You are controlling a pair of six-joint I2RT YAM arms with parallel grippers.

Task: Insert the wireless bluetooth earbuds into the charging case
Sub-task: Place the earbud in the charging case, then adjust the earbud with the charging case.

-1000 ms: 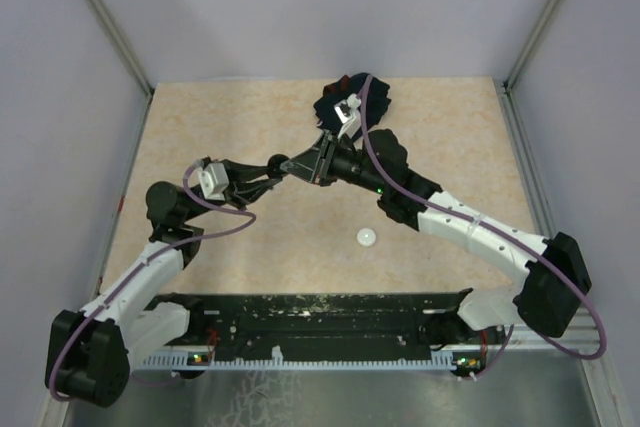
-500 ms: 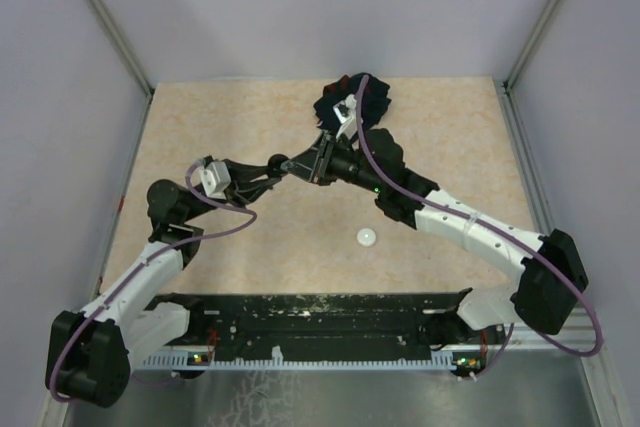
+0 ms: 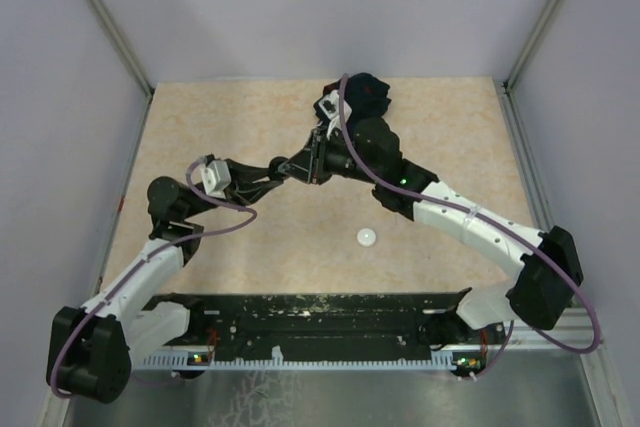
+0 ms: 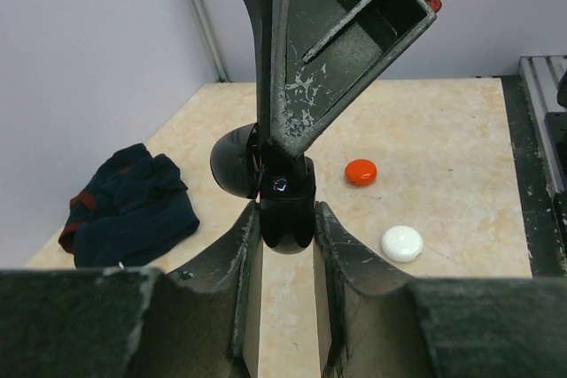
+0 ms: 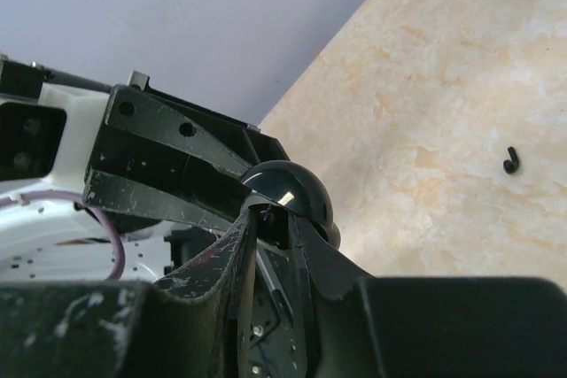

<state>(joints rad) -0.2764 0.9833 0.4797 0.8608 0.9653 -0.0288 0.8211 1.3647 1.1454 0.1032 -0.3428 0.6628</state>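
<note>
Above mid-table, left gripper pinches the black case while right gripper, jaws nearly together, meets it tip to tip. One black earbud lies apart on the table. A skewed push could twist the case loose.

Soft, even overhead light leaves faint shadows on the table, a small glare glints on the black case, and the wrist views blur close up.
</note>
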